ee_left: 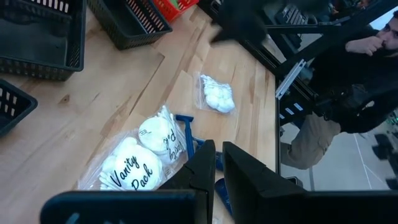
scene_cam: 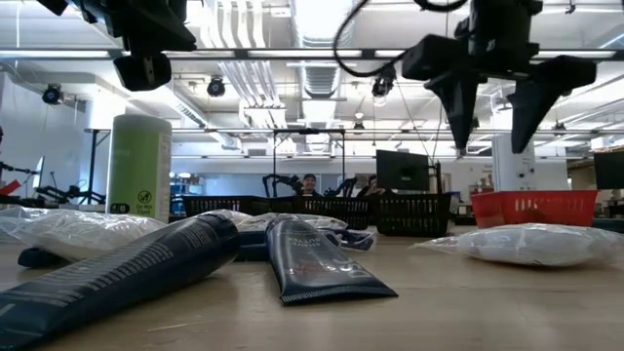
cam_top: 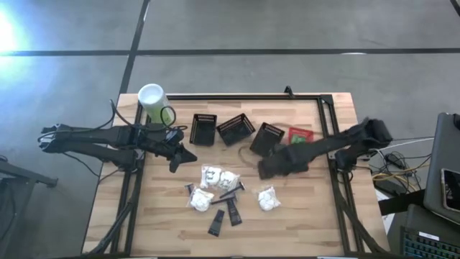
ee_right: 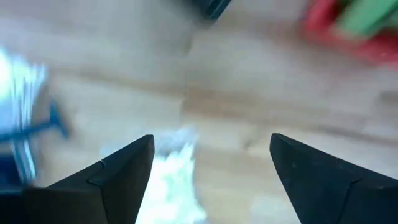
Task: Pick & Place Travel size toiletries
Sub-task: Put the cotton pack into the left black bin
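The travel size toiletries lie grouped on the wooden table's near middle: white crinkly packets (cam_top: 210, 175) (cam_top: 200, 200) (cam_top: 269, 198) and dark slim tubes (cam_top: 233, 211) (scene_cam: 312, 258). My right gripper (cam_top: 269, 167) hangs open above the table, pointing down, just beyond the right-hand white packet (ee_right: 177, 180). There is nothing between its fingers (scene_cam: 492, 117). My left gripper (cam_top: 180, 155) is held above the table at the left, shut and empty, and looks down on the "Vanity Pack" packets (ee_left: 143, 155).
Three black slotted baskets (cam_top: 203, 129) (cam_top: 236, 128) (cam_top: 267, 137) and a red one (cam_top: 300, 135) stand in a row at the back. A pale-green canister (cam_top: 152, 101) stands at the far left corner. Black frame rails (cam_top: 327, 122) border the table. A person (ee_left: 354, 81) sits past the right edge.
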`<state>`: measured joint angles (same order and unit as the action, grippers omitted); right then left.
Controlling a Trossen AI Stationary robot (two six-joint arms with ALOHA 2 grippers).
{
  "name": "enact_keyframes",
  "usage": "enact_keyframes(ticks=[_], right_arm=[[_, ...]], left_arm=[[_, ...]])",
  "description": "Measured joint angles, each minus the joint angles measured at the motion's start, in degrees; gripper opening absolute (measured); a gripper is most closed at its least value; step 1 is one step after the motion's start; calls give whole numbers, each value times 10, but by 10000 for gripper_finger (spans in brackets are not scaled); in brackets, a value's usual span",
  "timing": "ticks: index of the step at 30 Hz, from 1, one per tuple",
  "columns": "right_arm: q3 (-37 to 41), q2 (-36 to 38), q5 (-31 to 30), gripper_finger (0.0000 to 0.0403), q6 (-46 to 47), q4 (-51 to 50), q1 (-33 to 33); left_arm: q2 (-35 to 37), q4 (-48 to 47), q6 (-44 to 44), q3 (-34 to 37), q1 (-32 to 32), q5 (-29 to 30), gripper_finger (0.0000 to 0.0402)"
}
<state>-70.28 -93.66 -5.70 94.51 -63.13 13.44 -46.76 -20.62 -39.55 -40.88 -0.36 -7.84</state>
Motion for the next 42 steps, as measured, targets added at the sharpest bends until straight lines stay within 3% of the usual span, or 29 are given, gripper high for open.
enact_keyframes(ticks=[6, 11, 22, 34, 42], right_arm=[[-46, -100, 55, 308, 40, 11, 66], [-45, -124, 63, 291, 123, 75, 122], [35, -102, -23, 266, 399, 182, 223], [112, -102, -55, 244, 412, 261, 216], [86, -86, -68, 237, 369, 241, 214]], left_arm=[[0, 0, -6, 0, 0, 0, 35], [0, 0, -15, 0, 0, 0, 35], [-2, -1, -39, 0, 0, 0, 35], [-3, -2, -57, 0, 0, -1, 35], [-7, -10, -74, 0, -2, -12, 35]])
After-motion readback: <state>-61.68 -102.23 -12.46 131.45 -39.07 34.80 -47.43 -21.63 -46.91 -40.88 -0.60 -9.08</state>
